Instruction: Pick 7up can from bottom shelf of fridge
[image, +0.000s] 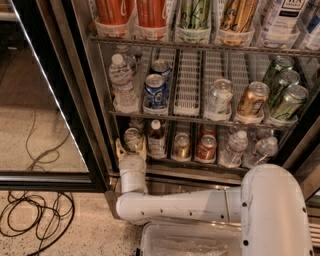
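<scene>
The fridge (75, 100) stands open in the camera view. On its bottom shelf (200, 163), in the leftmost lane, stands the 7up can (132, 138), pale silvery with a shiny top. My gripper (131, 149) is at the front of that lane, right at the can's lower part, at the end of my white arm (180, 205), which reaches in from the lower right. The gripper hides the can's base.
On the bottom shelf, right of the can: a brown bottle (156, 139), a copper-gold can (181, 146), a red can (206, 147) and water bottles (234, 147). The rack above holds bottles, cans and white slotted trays (187, 82). The open glass door (30, 100) is at left, with cables (35, 215) on the floor.
</scene>
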